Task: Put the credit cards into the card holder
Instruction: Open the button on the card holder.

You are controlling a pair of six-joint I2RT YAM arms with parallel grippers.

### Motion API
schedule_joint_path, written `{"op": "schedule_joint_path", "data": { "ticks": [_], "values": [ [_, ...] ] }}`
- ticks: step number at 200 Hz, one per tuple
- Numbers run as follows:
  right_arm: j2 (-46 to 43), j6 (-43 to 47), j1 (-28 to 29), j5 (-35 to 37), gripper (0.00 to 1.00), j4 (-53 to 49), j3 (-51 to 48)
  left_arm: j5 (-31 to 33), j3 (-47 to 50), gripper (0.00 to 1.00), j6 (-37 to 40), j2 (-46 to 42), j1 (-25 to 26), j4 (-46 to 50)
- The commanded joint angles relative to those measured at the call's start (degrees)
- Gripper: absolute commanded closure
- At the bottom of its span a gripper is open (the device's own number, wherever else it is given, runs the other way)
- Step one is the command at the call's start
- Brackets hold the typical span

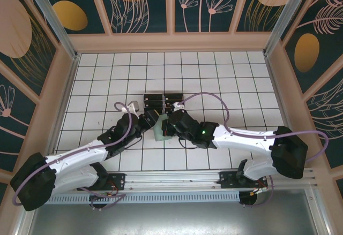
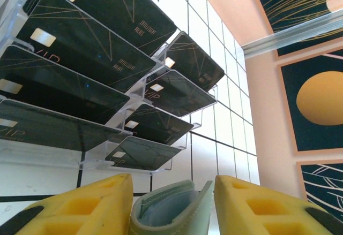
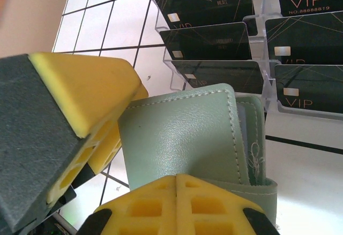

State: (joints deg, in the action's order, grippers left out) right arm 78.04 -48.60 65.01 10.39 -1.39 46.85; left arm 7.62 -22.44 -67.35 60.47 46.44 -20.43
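Yellow pads [image 2: 80, 208] of the left claw [image 2: 171, 192] stand on either side of the card holder [image 2: 177, 208], part open around its folded body, which bows a little between them and shows its paler lining; from above, that claw [image 1: 153, 120] meets the card holder [image 1: 161, 133] at its upper left edge, just in front of the clear rack [image 1: 161, 97]; we judge the wallet light, soft and ready to buckle, so a grip near the stitched spine or across both flaps should serve better than one on a loose corner; its smooth skin [image 3: 177, 133] may slip under foam; to the right, the right claw [image 3: 177, 184] is shut tight, its fingers pressed together on the wallet's lower edge, seemingly pinching one flap; the credit cards [image 3: 214, 39] sit tilted in the rack's slots [image 3: 262, 58], just behind the wallet; they look thin, stiff and glossy, so we would take one by its free upper edge and draw it along the slot, not bend it; a hard squeeze on the acrylic could shift the whole rack.
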Motion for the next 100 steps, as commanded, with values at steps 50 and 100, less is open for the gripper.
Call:
{"op": "schedule_joint_path", "data": {
  "ticks": [50,100],
  "values": [
    [-2.0,-1.2,-0.8,0.5,1.0,3.1,-1.6,-0.6,1.6,0.3,0.3,1.0,0.9,-3.3],
    [-3.1,-1.1,-1.3,0.6,1.0,3.1,-1.7,-0.3,3.7,0.27,-0.6,0.4,0.9,-3.4]
  ]
}}
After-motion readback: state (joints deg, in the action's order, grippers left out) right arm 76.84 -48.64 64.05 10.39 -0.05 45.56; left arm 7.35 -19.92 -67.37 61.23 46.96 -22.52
